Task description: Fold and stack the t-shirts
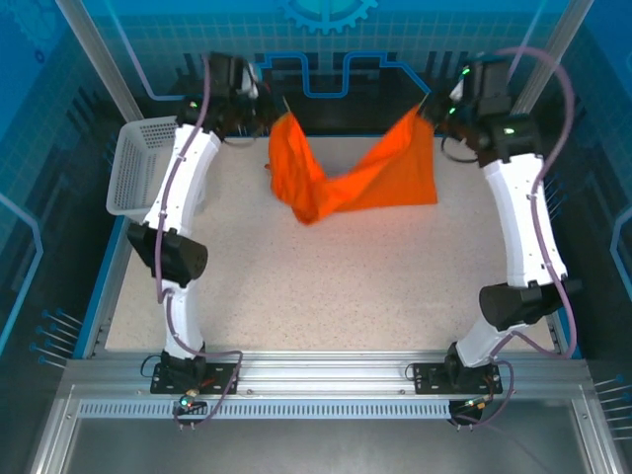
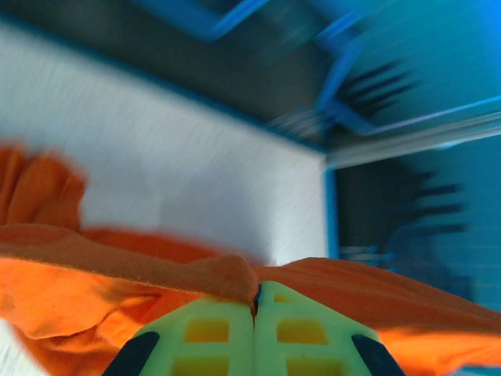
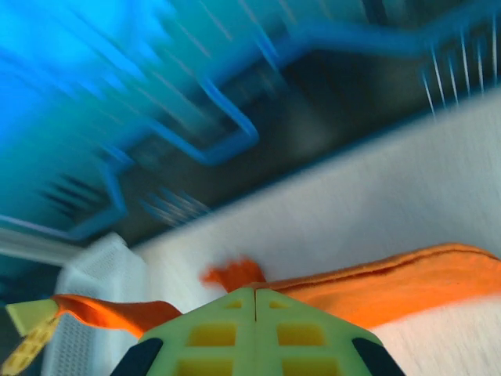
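The t-shirt (image 1: 360,178), bright orange, hung in the air between the two hands, over the far part of the desk (image 1: 346,296). The left hand (image 2: 255,291) had its fingers pressed together on one edge of the cloth. The right hand (image 3: 255,294) pinched another edge in the same way. From these two grips the fabric sagged in the middle into a V form. Whether its lowest fold touched the desk or only came near it, I could not tell.

I judge that the step in hand was the spreading out, before any fold. The next move would ask both hands to draw apart evenly and to lay the shirt flat on the desk, without wrinkles and without letting an edge slip.

Counted: one t-shirt, two hands, and one white basket (image 1: 138,168) at the left edge of the desk.
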Robot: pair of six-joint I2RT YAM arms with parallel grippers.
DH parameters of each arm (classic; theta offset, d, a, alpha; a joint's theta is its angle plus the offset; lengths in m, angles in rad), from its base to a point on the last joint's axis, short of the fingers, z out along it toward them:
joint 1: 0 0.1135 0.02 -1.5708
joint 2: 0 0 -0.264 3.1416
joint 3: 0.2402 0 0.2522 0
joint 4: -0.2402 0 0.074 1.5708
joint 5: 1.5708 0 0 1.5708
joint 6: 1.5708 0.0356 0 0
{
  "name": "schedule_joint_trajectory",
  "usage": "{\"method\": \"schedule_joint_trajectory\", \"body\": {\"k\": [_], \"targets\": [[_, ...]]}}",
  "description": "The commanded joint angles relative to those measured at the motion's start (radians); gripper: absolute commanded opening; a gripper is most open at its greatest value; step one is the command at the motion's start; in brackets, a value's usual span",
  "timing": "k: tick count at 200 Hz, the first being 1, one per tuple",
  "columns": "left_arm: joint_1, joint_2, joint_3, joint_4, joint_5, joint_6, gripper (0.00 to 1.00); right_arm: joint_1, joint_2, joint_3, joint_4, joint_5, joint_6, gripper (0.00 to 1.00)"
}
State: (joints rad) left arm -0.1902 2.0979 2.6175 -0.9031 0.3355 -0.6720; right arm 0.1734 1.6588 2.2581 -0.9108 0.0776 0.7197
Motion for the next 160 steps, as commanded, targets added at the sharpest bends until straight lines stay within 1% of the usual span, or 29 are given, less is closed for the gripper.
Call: {"method": "schedule_joint_trajectory", "body": {"k": [1, 15, 20, 27, 41, 56, 82, 89, 96, 101, 116, 121, 133, 137, 140, 144, 148, 160], "targets": [[0.015, -0.238, 0.114, 0.032, 0.005, 0.102, 0.0, -0.011, -0.118, 0.083, -0.106, 0.076, -0.104, 0.0], [0.015, -0.45, -0.238, 0.191, 0.013, 0.127, 0.0, -0.018, -0.258, -0.07, -0.029, 0.071, -0.138, 0.0], [0.015, -0.516, -0.358, 0.225, 0.013, 0.131, 0.0, -0.022, -0.314, -0.132, -0.005, 0.067, -0.139, 0.0], [0.015, -0.595, -0.483, 0.251, 0.017, 0.144, 0.0, -0.026, -0.395, -0.225, 0.022, 0.052, -0.146, 0.0], [0.015, -0.73, -0.706, 0.234, 0.017, 0.173, 0.0, -0.028, -0.558, -0.418, 0.058, 0.013, -0.15, 0.0], [0.015, -0.884, -0.955, 0.216, 0.031, 0.182, 0.0, -0.025, -0.712, -0.624, 0.056, -0.066, -0.151, 0.0], [0.014, -1.128, -1.367, 0.161, 0.053, 0.137, 0.0, -0.025, -0.943, -0.983, -0.024, -0.072, -0.082, 0.0], [0.013, -1.182, -1.467, 0.137, 0.058, 0.117, 0.04, -0.027, -0.991, -1.074, -0.052, -0.064, -0.047, 0.0], [0.012, -1.237, -1.563, 0.099, 0.057, 0.091, 0.11, -0.028, -1.035, -1.155, -0.077, -0.074, -0.025, 0.0], [0.013, -1.273, -1.614, 0.065, 0.042, 0.076, 0.14, -0.028, -1.06, -1.209, -0.092, -0.084, -0.009, 0.0], [0.013, -1.406, -1.76, -0.017, -0.013, 0.016, 0.12, -0.029, -1.111, -1.326, -0.167, -0.09, 0.042, 0.0], [0.012, -1.447, -1.786, -0.039, -0.041, -0.001, 0.13, -0.028, -1.123, -1.353, -0.188, -0.087, 0.053, 0.0], [0.013, -1.539, -1.8, -0.099, -0.132, -0.045, 0.21, -0.029, -1.152, -1.413, -0.23, -0.092, 0.079, 0.0], [0.013, -1.563, -1.79, -0.115, -0.169, -0.051, 0.25, -0.029, -1.159, -1.417, -0.245, -0.085, 0.088, 0.06], [0.013, -1.579, -1.779, -0.126, -0.201, -0.056, 0.31, -0.029, -1.163, -1.417, -0.257, -0.079, 0.094, 0.1], [0.013, -1.595, -1.76, -0.139, -0.242, -0.062, 0.35, -0.029, -1.169, -1.415, -0.273, -0.068, 0.106, 0.15], [0.012, -1.605, -1.741, -0.145, -0.277, -0.065, 0.35, -0.029, -1.177, -1.411, -0.281, -0.054, 0.116, 0.19], [0.013, -1.603, -1.68, -0.135, -0.359, -0.062, 0.32, -0.029, -1.203, -1.387, -0.287, -0.005, 0.131, 0.23]]}}
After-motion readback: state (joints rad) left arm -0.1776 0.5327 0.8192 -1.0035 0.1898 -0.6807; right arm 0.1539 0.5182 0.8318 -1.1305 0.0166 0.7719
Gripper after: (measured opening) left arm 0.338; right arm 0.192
